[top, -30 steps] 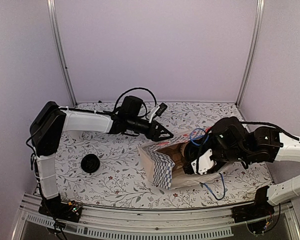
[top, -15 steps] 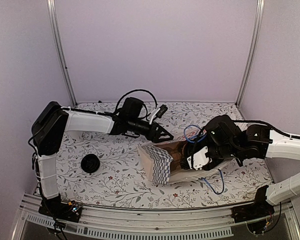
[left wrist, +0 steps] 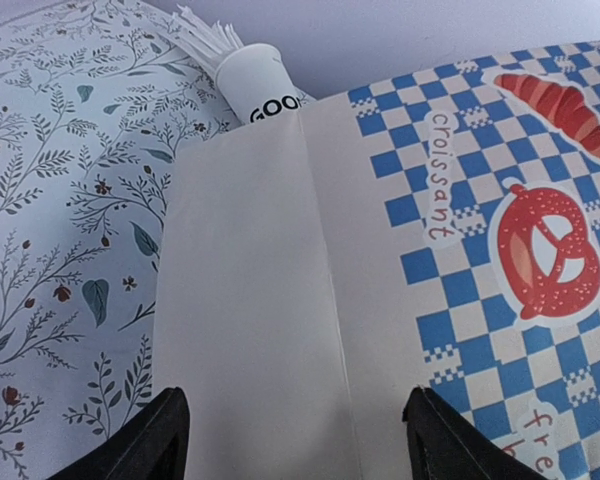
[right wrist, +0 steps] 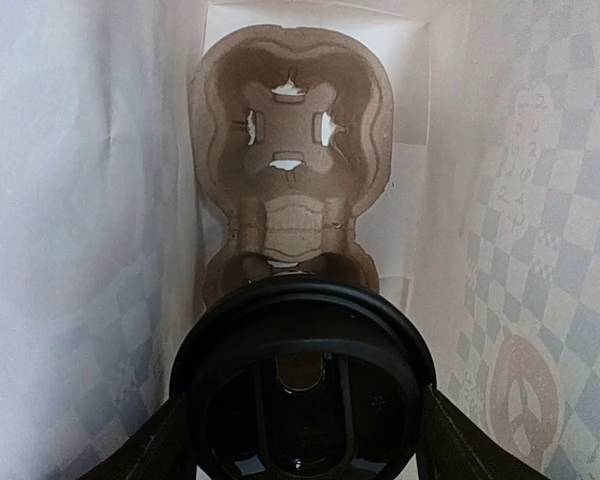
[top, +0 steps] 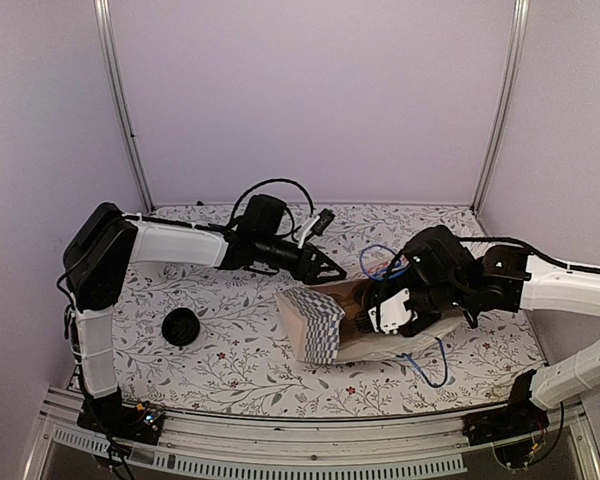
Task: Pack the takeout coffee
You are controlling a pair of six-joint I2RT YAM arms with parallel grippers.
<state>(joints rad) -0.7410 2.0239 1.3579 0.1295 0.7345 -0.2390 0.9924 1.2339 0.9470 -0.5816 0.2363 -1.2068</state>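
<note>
The takeout coffee [right wrist: 300, 385] shows in the right wrist view as a round black lid filling the lower middle. My right gripper [right wrist: 302, 445] is shut on it, one finger on each side. Cup and gripper are inside the checkered paper bag [top: 325, 325], above a brown pulp cup carrier [right wrist: 290, 130] at the bag's far end. From above, my right gripper [top: 368, 318] reaches into the bag's mouth and the cup is hidden. My left gripper [top: 330, 268] is open beside the bag's far side. In its own view the fingers [left wrist: 150, 450] straddle the bag's white side panel [left wrist: 270, 300].
A white cup with black lettering and white sticks [left wrist: 255, 85] lies just past the bag's edge. A round black object [top: 181, 327] sits on the floral tabletop [top: 230, 360] at the left. The bag's blue cord handle loops below my right wrist.
My right gripper has moved left, deeper into the bag with the coffee. The bag has tipped and shifted slightly left. The left arm has hardly moved.
</note>
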